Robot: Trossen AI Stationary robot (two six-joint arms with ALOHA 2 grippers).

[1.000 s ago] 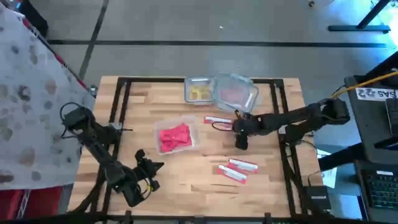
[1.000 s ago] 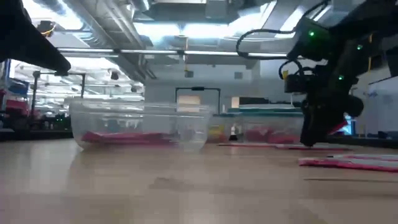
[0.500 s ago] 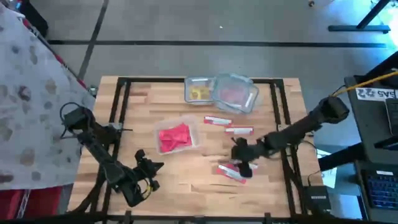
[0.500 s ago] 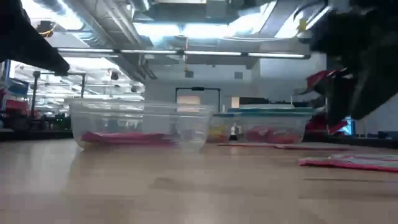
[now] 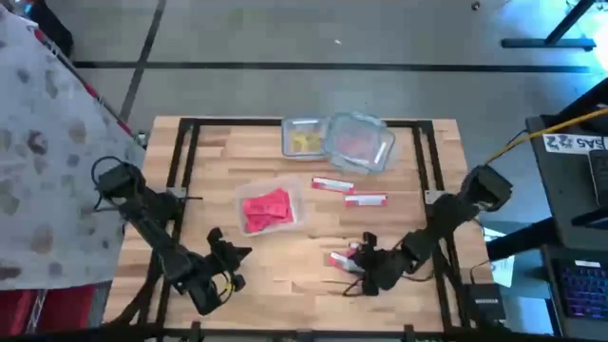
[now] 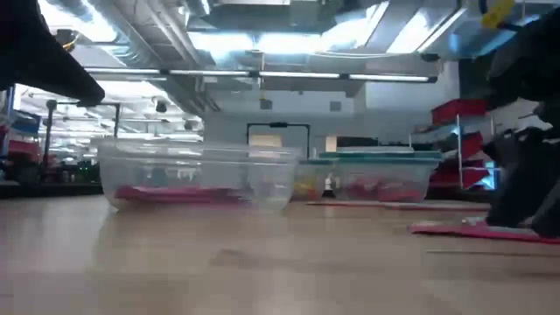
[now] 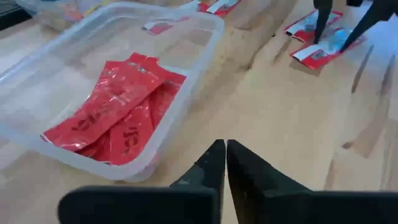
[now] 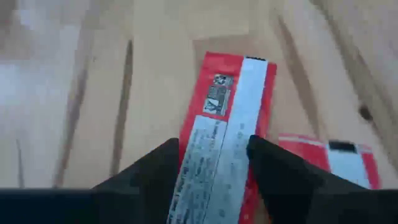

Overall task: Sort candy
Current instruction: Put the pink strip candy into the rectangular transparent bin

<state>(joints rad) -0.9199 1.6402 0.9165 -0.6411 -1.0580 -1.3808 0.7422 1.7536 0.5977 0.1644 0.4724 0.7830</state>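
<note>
Two red candy packets lie flat on the wooden table near its front edge. My right gripper stands open over them, pointing slantwise down, with one packet between its fingers. Two more packets lie farther back. A clear tub in the middle holds several red packets. My left gripper is shut with nothing in it, near the front left. My right gripper has a finger at each long side of the red packet, coming slantwise from above and lying along it. The packet lies flat on the table. I cannot tell whether the fingertips touch it.
At the far edge stand a clear tub with yellow pieces and a lidded tub with red sweets. A black frame runs around the tabletop. Bare wood lies between the middle tub and the front packets.
My right gripper has swung from the far-middle packets toward the table's near edge and sunk lower, tipping further down, and now stands over the front packets. A packet shows where it stood before. Its fingers have stayed open.
</note>
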